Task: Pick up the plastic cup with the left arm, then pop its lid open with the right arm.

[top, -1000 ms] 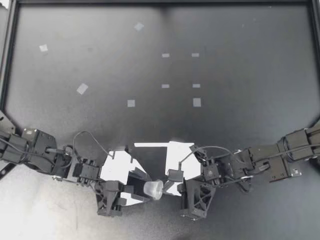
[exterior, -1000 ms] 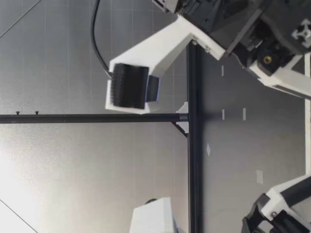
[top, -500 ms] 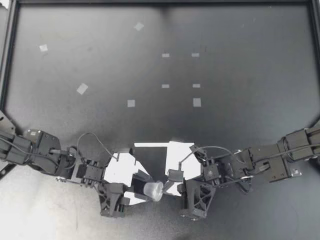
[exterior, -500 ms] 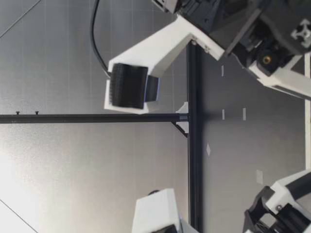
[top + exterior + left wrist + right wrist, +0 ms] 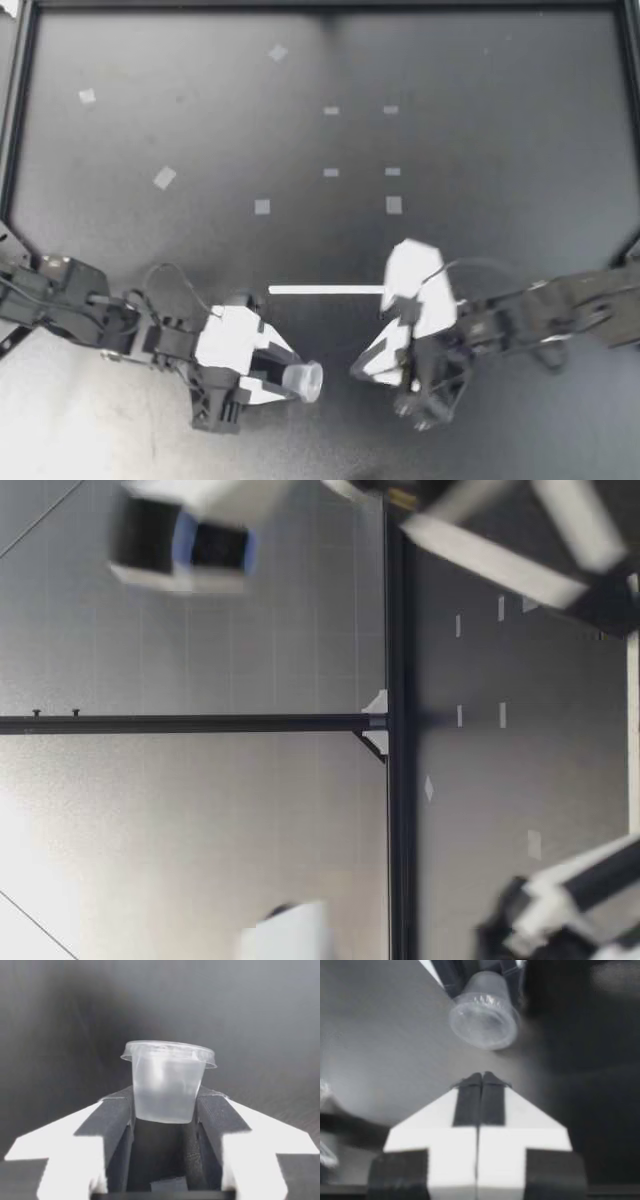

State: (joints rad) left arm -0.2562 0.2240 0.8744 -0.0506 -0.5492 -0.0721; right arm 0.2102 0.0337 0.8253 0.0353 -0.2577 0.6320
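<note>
in l pincer (image 5: 293, 381), clear cup (image 5: 308, 380), r pincer (image 5: 358, 369) closed nearby

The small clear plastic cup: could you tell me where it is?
In the top view the cup is clamped in my left gripper by the table's near edge, my shut right gripper close beside it.

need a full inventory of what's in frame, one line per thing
cup: 1, clear plastic, held sideways in my left gripper, rim facing my right gripper
tape marks: 9, white, scattered over the table's far half
strip: 1, white, flat on the table just beyond the two grippers
table: 1, black, under everything
left gripper: 1, white with black pads, shut on the cup's lower part
right gripper: 1, white with black pads, shut and empty, apart from the cup
</note>
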